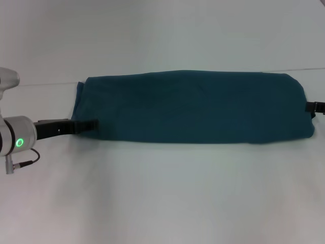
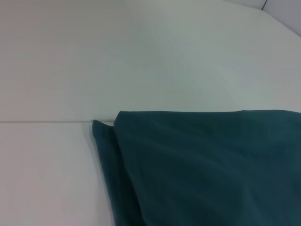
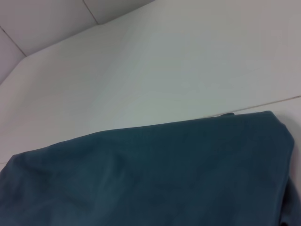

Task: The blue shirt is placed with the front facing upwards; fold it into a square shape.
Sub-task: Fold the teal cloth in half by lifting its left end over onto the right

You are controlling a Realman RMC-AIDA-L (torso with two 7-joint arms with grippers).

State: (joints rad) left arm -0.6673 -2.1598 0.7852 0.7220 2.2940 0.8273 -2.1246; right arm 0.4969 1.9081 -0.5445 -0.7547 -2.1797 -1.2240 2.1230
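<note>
Right now the blue shirt is lying across the middle of the white table as a long band, folded lengthwise, running from my left side to my right, with none of its chest lettering showing on the upper face. Only my head view is giving me the whole band and both of my arms at once: my left claw is reaching in low from the left and meeting the near corner of the shirt's left end, its dark tips sitting right at the cloth edge, though I cannot tell whether they are pinching the fabric or just touching it. My right claw is barely peeking in at the far right edge of that view, pressed against the shirt's right end, and I cannot tell how its fingers are standing either. My left wrist view is adding what the head view is hiding: the left end of the shirt is showing layered edges, one fold lying just outside another, beside a thin seam line in the table. My right wrist view is showing only a smooth, gently rounded stretch of the shirt and the bare table beyond it.
</note>
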